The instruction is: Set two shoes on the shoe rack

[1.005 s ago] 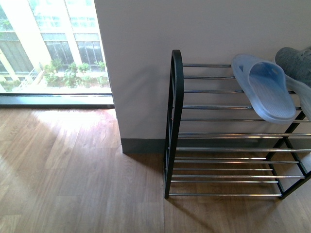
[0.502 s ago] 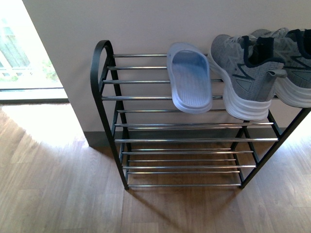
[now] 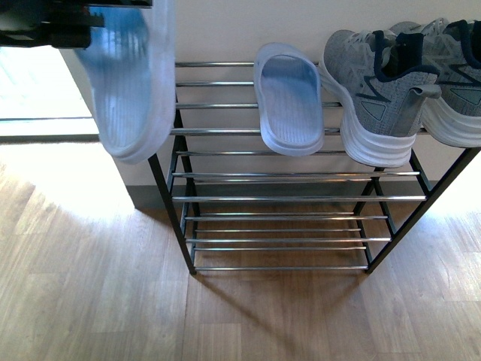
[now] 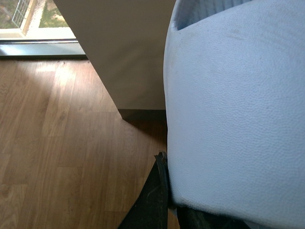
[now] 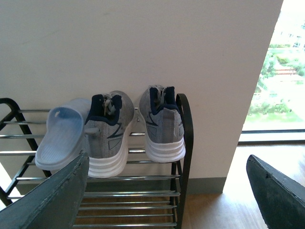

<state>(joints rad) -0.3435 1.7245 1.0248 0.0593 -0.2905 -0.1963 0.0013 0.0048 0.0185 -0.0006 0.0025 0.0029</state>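
Observation:
Two grey sneakers (image 3: 372, 98) (image 3: 455, 83) stand side by side on the right end of the shoe rack's (image 3: 278, 197) top tier, heels outward. A blue slipper (image 3: 288, 98) lies on the same tier to their left. My left gripper (image 3: 64, 22) is at the upper left, above the rack's left end, shut on a second blue slipper (image 3: 128, 83) that hangs down. In the left wrist view that slipper's upper (image 4: 233, 109) presses against a dark finger (image 4: 153, 195). My right gripper (image 5: 167, 191) is open and empty, facing the sneakers (image 5: 110, 129) (image 5: 163, 124) from a distance.
The rack stands against a pale wall (image 3: 225, 30) with a grey skirting (image 3: 146, 197). A bright floor-length window (image 3: 37, 90) is at the left. Wooden floor (image 3: 113, 286) spreads in front of the rack. The lower tiers (image 3: 278, 244) hold nothing.
The front view has swung right, bringing the whole rack and both sneakers into view. My left gripper with the hanging blue slipper has come in at the upper left.

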